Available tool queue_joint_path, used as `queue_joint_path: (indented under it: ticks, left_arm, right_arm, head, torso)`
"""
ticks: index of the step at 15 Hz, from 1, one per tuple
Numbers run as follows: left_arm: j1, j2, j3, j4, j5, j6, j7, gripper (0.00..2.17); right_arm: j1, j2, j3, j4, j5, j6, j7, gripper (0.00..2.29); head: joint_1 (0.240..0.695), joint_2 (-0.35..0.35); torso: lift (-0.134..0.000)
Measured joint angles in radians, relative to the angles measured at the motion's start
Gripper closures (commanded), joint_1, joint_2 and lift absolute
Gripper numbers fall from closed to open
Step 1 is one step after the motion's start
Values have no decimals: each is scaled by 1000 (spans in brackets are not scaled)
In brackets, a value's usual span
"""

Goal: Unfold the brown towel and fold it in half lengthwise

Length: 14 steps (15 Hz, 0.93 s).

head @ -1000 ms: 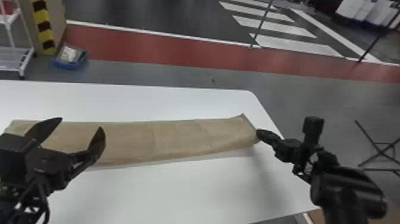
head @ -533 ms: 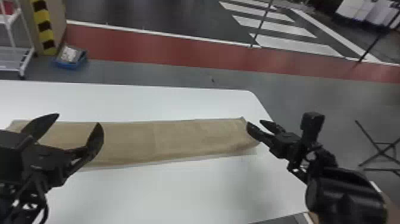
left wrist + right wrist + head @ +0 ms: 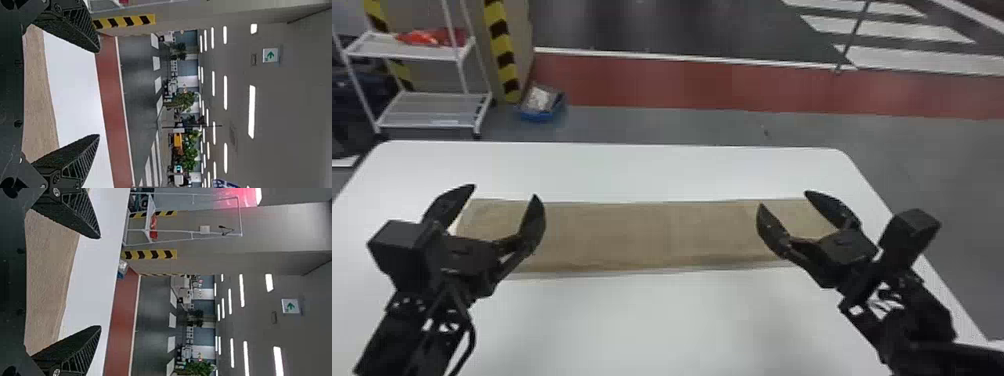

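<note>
Well, left end effector [image 3: 504, 191] at nine o'clock, right end effector [image 3: 784, 199] at three gape empty; towel [image 3: 642, 235] lies flat on bench [image 3: 652, 320].

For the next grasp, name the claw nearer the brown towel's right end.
Right: the right claw is at that end of the brown towel, the left claw at the opposite end.

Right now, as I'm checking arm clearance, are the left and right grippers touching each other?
Apart. The head view shows the left gripper and the right gripper well separated, with a stretch of the brown towel visible between them.
</note>
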Motion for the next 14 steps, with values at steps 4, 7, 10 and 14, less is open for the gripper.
queue_joint_path:
  ticks: [4, 7, 10, 14]
  left_arm:
    - [65, 0, 87, -4, 32, -87, -11, 130]
    - [98, -4, 104, -3, 45, -125, -7, 130]
    - [133, -6, 101, -35, 49, -137, -9, 130]
    - [170, -7, 87, -65, 43, -140, -7, 130]
  right_arm:
    - [100, 10, 69, -44, -18, -122, -81, 70]
    - [174, 13, 111, -81, -31, -168, -160, 80]
    - [239, 21, 138, -103, -69, -219, -185, 83]
    - [303, 24, 154, -152, -77, -217, -239, 87]
  head:
    - [695, 6]
    - [695, 25]
    - [695, 37]
    - [695, 23]
  torso:
    - [-125]
    - [-125]
    - [-125]
    - [-125]
